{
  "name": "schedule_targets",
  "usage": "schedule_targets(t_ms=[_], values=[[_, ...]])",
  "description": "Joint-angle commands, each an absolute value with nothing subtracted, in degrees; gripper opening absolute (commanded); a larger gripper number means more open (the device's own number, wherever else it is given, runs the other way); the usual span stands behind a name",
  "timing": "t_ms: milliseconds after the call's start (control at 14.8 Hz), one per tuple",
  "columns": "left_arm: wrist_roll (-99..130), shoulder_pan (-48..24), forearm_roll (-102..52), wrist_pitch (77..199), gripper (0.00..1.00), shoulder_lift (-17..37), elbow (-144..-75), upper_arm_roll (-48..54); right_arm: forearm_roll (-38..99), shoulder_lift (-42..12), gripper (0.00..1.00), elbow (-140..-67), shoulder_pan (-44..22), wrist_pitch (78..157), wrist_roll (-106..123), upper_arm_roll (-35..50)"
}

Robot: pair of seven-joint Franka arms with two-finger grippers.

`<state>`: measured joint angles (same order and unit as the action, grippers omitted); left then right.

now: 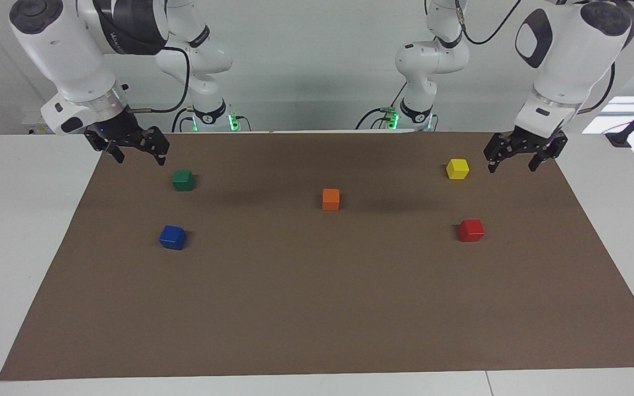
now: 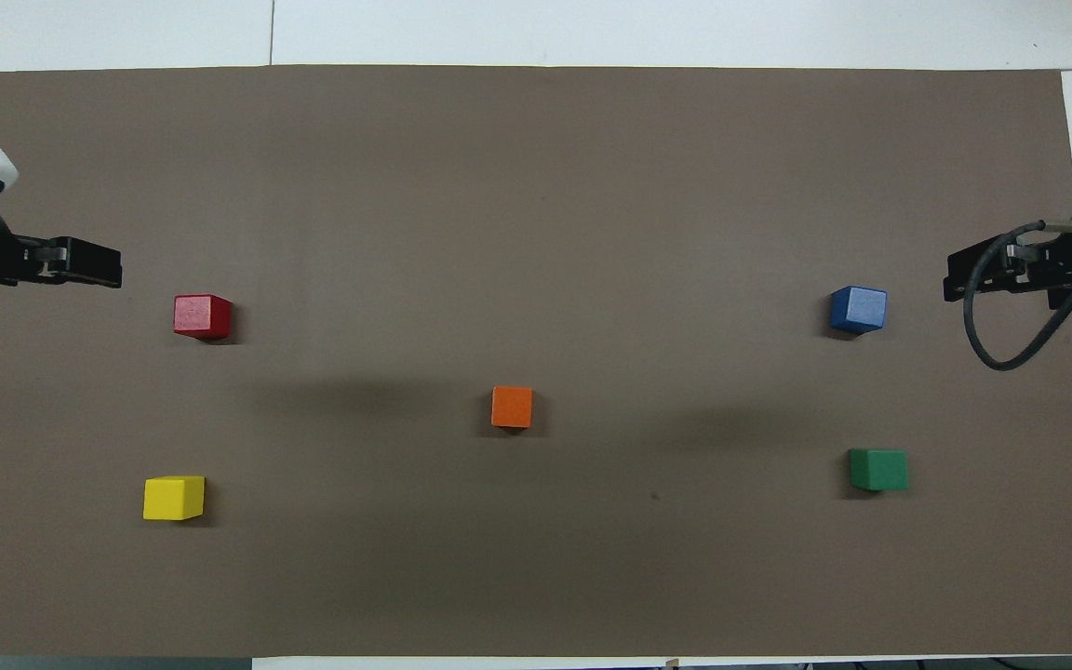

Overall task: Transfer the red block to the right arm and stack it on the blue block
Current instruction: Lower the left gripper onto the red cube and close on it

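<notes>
- We took the orange block (image 1: 331, 199) as landmark, mid-mat on the surface (image 1: 20, 220).
- The red block (image 1: 471, 230) sat toward the left arm's end from the orange block and a bit farther from the robots; untouched, flat on the brown mat (image 2: 536, 577).
- The blue block (image 1: 172, 237) sat toward the right arm's end from the orange block, also a bit farther from the robots, well apart from red.
- The left gripper (image 1: 509, 163) hung in the air nearest the red block, at the left arm's end from the orange block; fingers spread, holding nothing.
- The right gripper (image 1: 139, 156) waited in the air near the blue block, at the right arm's end from the orange block; fingers spread, empty.
- Risk, as we judged it: yellow lay at the same end as red, so a low reach toward red could clip it or grab the wrong cube.
- Risk: an off-centre pinch on red would leave no free faces for the right gripper at handover; the cube could drop.
- Risk: a skewed release on blue could slide red off or shove blue; green sat near enough to get bumped.
- Writing: some lettering on the right arm's dark upper link, too small to read; no labels on the cubes.
</notes>
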<state>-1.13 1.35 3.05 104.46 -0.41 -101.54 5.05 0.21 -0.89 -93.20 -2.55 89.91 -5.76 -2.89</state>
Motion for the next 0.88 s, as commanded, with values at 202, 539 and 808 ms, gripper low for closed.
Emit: schedule_targets(t_ms=[202,539,808], values=[[-1.67,3.85,3.25,120.47,1.0,6.4,-110.02,5.45,0.88,-0.88,1.0,-92.64,-1.58,88.77,-4.13,-2.37],[-1.76,4.83,3.25,134.62,1.0,7.56,-121.01,5.36,0.18,-0.7,1.0,-92.55,0.0,88.86,-2.3,-2.46],[-1.5,4.66,3.25,137.55,1.0,8.43,-123.4,5.45,9.61,-0.35,1.0,-95.0,3.42,92.9,11.06,-2.46]])
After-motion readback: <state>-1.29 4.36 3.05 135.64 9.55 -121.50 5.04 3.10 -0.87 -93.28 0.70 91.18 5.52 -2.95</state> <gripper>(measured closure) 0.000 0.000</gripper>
